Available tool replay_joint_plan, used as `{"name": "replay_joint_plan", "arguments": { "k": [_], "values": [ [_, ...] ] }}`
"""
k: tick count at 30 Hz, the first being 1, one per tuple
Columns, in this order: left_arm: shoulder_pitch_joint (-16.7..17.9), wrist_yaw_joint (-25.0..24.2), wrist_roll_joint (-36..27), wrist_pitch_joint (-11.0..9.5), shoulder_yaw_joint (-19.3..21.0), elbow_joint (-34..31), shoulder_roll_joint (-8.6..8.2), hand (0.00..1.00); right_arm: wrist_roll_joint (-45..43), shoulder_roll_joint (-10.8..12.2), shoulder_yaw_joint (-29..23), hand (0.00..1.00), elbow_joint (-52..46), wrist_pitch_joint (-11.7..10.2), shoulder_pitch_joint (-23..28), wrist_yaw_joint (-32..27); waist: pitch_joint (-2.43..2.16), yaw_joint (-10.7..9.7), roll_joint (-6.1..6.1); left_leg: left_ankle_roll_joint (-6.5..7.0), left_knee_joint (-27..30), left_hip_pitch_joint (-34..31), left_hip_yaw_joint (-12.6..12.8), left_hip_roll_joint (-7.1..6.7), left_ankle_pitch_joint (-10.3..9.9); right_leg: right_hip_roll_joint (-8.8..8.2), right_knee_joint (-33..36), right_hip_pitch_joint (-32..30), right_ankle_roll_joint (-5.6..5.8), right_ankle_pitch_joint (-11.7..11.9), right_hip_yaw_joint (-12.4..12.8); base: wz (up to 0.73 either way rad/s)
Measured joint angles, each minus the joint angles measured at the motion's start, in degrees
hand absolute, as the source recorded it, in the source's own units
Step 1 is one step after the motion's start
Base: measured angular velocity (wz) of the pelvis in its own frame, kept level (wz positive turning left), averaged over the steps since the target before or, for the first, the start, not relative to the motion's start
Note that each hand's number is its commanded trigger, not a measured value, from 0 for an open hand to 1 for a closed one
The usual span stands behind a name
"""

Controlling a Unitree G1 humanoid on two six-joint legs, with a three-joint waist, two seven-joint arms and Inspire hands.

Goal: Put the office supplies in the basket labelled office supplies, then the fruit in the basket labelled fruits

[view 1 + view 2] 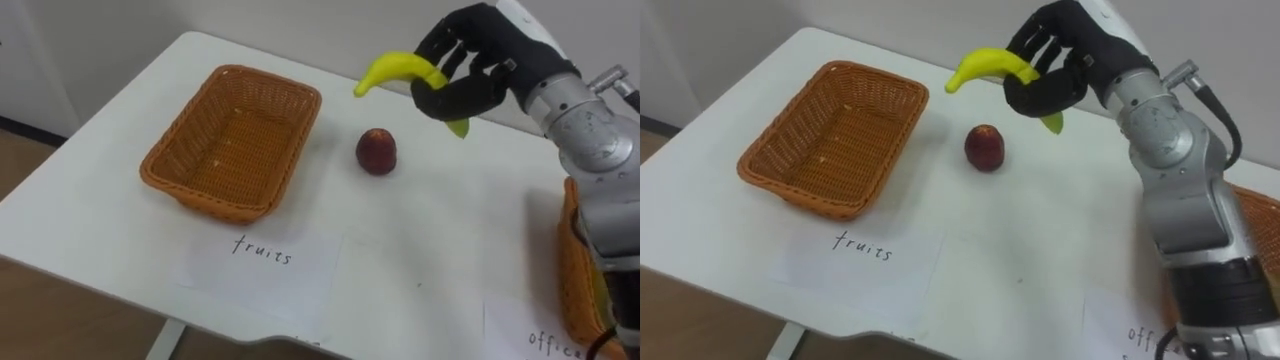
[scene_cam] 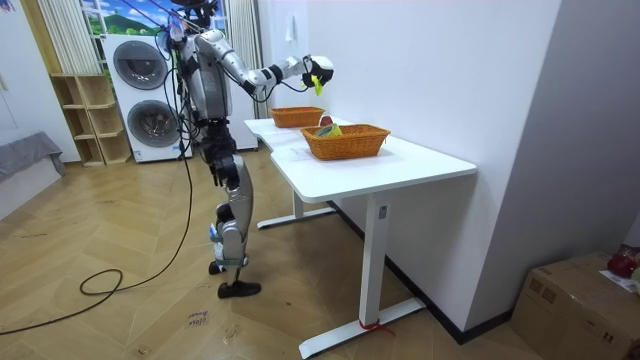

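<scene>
My right hand (image 1: 468, 62) (image 1: 1060, 58) is raised above the white table (image 1: 430, 250), fingers curled round a yellow banana (image 1: 398, 70) (image 1: 988, 66). The banana's free end points left, toward the fruit basket. A red apple (image 1: 376, 151) (image 1: 985, 147) lies on the table just below the banana. The wicker fruit basket (image 1: 236, 140) (image 1: 830, 135) stands to the apple's left with nothing inside, behind a paper label (image 1: 262, 262) reading "fruits". In the room view the right hand (image 2: 312, 69) holds the banana (image 2: 317, 80) above the table, beside the far basket (image 2: 297, 117).
A second wicker basket (image 1: 575, 270) (image 1: 1262, 225) sits at the table's right edge, partly behind my right arm, with its own paper label (image 1: 535, 335) in front. In the room view this nearer basket (image 2: 345, 141) holds several items. The robot stands at the table's long side, washing machines (image 2: 142, 95) behind.
</scene>
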Motion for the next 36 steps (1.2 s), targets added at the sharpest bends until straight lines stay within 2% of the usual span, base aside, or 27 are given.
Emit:
{"name": "replay_joint_plan", "arguments": {
  "k": [2,7,10,13,17,24,27,36],
  "values": [
    [0.1,0.0,0.2,0.2,0.0,0.0,0.21,0.0,-0.2,0.0,1.7,1.0,-0.2,0.0,-1.3,-0.2,-0.21,0.1,-0.3,0.0,0.1,-0.2,-0.3,0.0,0.0,-0.03,0.0,-0.1,0.0,0.0,-0.2,0.07],
    [0.0,0.0,0.6,0.5,-0.1,-0.3,0.33,0.0,-0.2,0.0,3.3,1.0,-0.2,0.0,-2.4,-0.3,-0.33,1.3,-0.51,0.15,0.4,-0.7,-1.3,-0.3,0.1,-0.77,0.0,0.0,0.28,-0.2,-1.5,0.11],
    [-0.1,0.0,0.6,0.6,-0.1,-0.3,0.32,0.0,0.0,0.0,3.5,1.0,-0.2,0.0,-2.6,-0.3,-0.22,1.5,-0.67,0.37,0.4,-0.8,-2.1,-0.86,0.3,-1.24,0.0,0.2,0.85,-0.6,-1.6,0.17],
    [0.0,0.0,0.6,1.5,-0.1,-0.3,0.53,0.0,0.0,0.2,4.5,1.0,-0.2,0.1,-2.8,-0.5,0.26,2.0,-0.76,0.53,0.2,-0.8,-2.3,-1.07,0.4,-1.46,0.1,0.3,0.89,-0.6,-1.8,0.06],
    [0.2,0.0,0.8,1.9,-1.0,-0.4,0.74,0.0,-0.3,2.6,5.7,1.0,-0.2,0.9,-2.8,-0.5,0.51,2.5,-0.81,0.54,0.0,-1.2,-2.4,-1.15,0.4,-1.47,0.1,0.1,0.89,-0.6,-1.9,0.0],
    [0.8,0.0,1.1,2.0,-1.6,-1.1,0.63,0.0,-0.2,2.9,6.0,1.0,0.0,1.2,-2.8,-0.5,0.51,3.0,-0.85,0.65,0.2,-1.5,-3.2,-1.31,0.5,-1.47,0.1,-0.1,0.97,-0.6,-2.4,0.06],
    [1.0,0.0,1.2,2.0,-2.2,-1.2,0.53,0.0,0.5,3.7,6.0,1.0,0.5,1.2,-2.8,-1.0,0.51,3.1,-0.87,0.76,0.2,-1.6,-3.2,-1.52,0.6,-1.85,0.0,-0.1,1.21,-0.8,-2.7,0.0],
    [1.1,0.9,1.2,1.6,-2.2,-1.2,0.54,0.0,3.1,4.5,9.2,1.0,1.8,1.1,-2.9,-1.8,0.83,4.9,-1.32,1.01,0.2,-1.8,-3.6,-1.92,0.7,-2.38,0.0,-0.1,1.53,-1.0,-3.3,0.03]
  ]
}}
